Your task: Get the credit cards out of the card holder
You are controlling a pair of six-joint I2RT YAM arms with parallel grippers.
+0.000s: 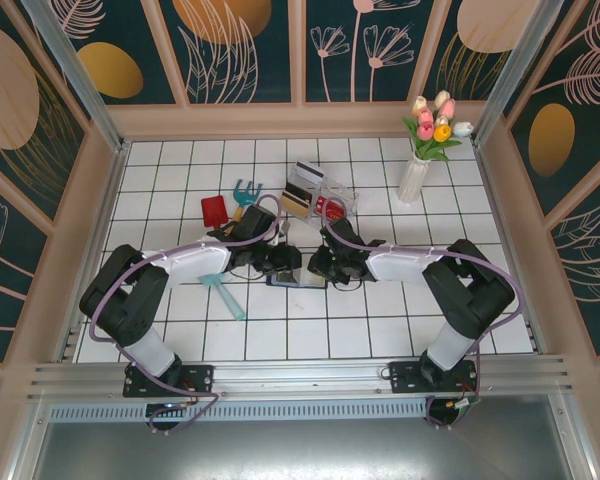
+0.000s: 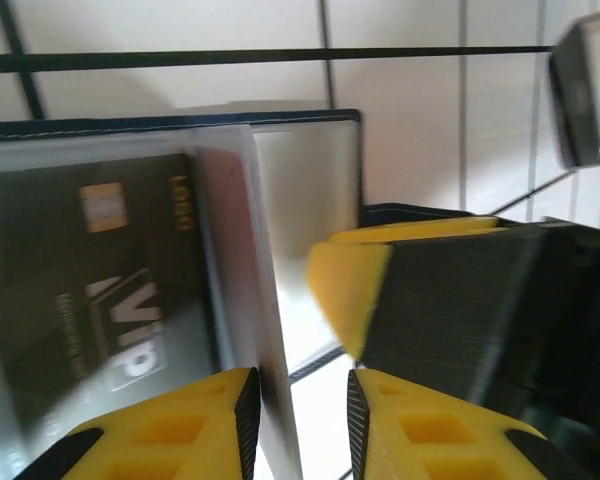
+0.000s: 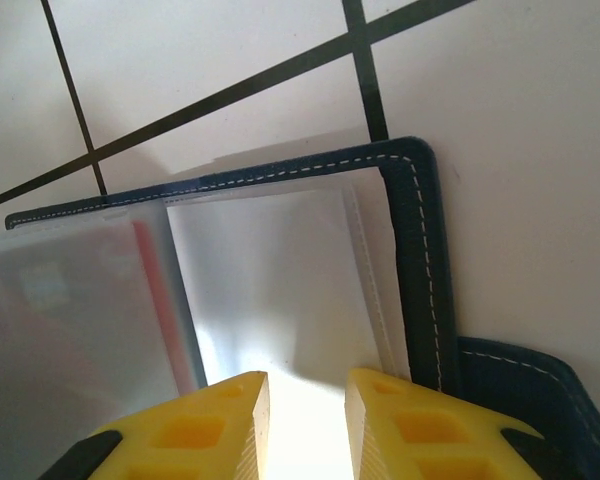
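The card holder (image 1: 296,281), a navy wallet with white stitching (image 3: 421,262), lies open on the tiles between both grippers. Its clear sleeves are fanned out. One sleeve holds a dark credit card (image 2: 110,300) with a gold chip and "VIP" lettering. Another sleeve shows the red edge of a card (image 3: 156,290). My left gripper (image 2: 302,385) is open, and a clear sleeve's edge runs between its pads, against the left one. My right gripper (image 3: 307,385) stands open just over an empty clear sleeve (image 3: 280,290). Its yellow fingertip (image 2: 348,290) shows in the left wrist view.
Behind the arms lie a red toy shovel (image 1: 213,211), a clear box with cards (image 1: 315,193) and a teal comb-like piece (image 1: 246,190). A teal tool (image 1: 223,295) lies front left. A white vase of tulips (image 1: 417,172) stands at the back right.
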